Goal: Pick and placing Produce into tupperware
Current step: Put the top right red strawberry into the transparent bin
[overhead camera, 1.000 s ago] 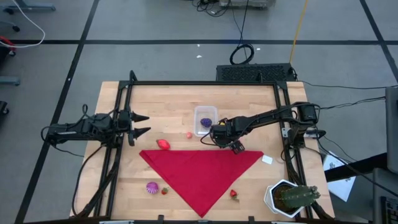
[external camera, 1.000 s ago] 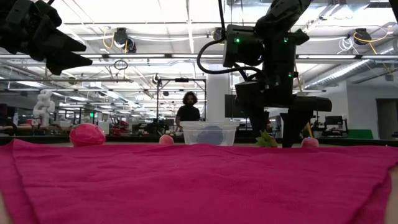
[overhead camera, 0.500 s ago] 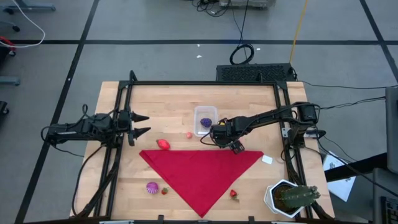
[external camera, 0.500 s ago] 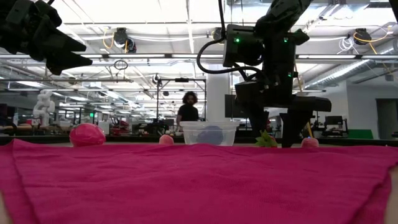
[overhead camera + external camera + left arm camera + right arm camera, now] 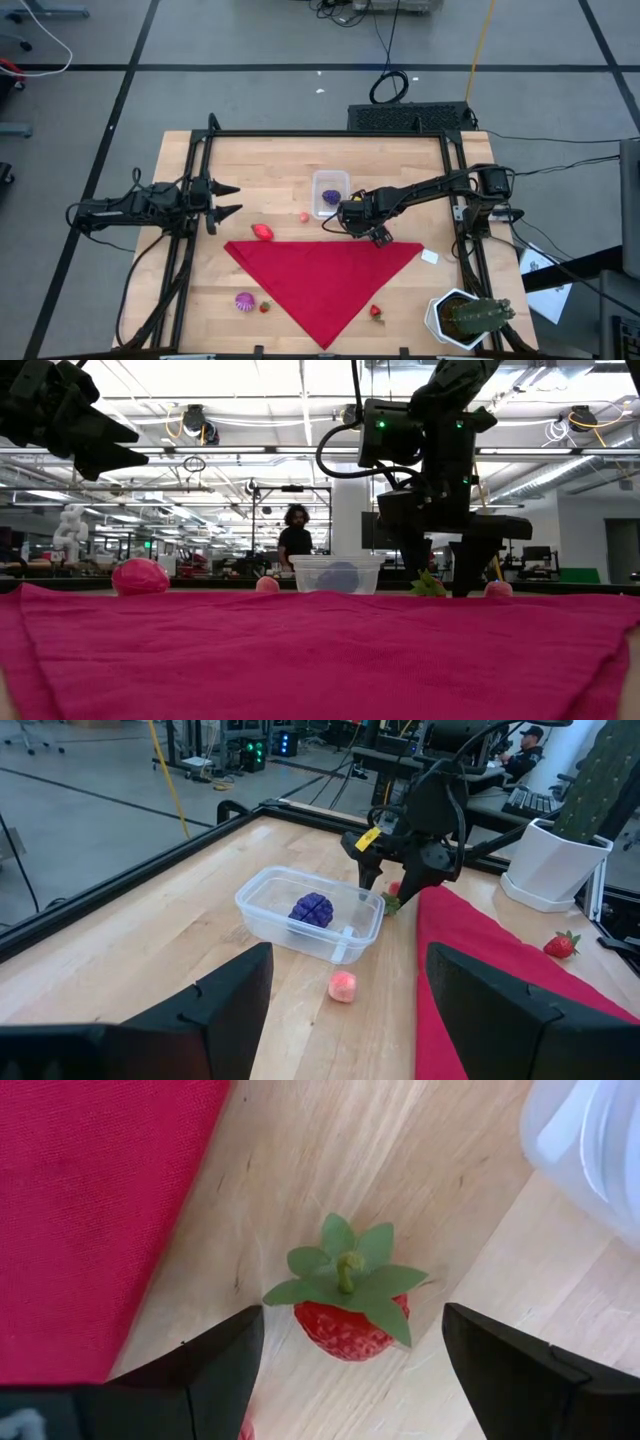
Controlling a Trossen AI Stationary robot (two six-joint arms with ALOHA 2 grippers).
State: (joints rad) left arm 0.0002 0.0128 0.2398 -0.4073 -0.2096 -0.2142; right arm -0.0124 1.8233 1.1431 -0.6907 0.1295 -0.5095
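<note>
1. The right claw (image 5: 358, 226) hangs low over the wooden bench (image 5: 270, 170) with its fingers spread, a strawberry (image 5: 346, 1315) with green leaves lying on the wood between the tips and touching neither finger.
2. Just beside that claw, on one side, runs the edge of the red cloth (image 5: 325, 275); on the other stands the tupperware (image 5: 330, 193), a clear tub holding one purple piece of produce (image 5: 311, 909).
3. A little farther from the right claw, a small pinkish fruit (image 5: 304, 216) lies on bare wood near the tub, and a red fruit (image 5: 262, 232) sits at the cloth's corner.
4. Well apart from it, near the bench's front edge, lie a magenta-striped ball (image 5: 244, 300), a small strawberry (image 5: 265, 306) beside that, and another strawberry (image 5: 376, 312) by the cloth.
5. A potted cactus (image 5: 470, 317) stands at the bench's corner.
6. The left claw (image 5: 228, 199) waits spread above the bench's left side.
7. Beyond the bench is a lit workshop, where a person (image 5: 294, 536) stands.
</note>
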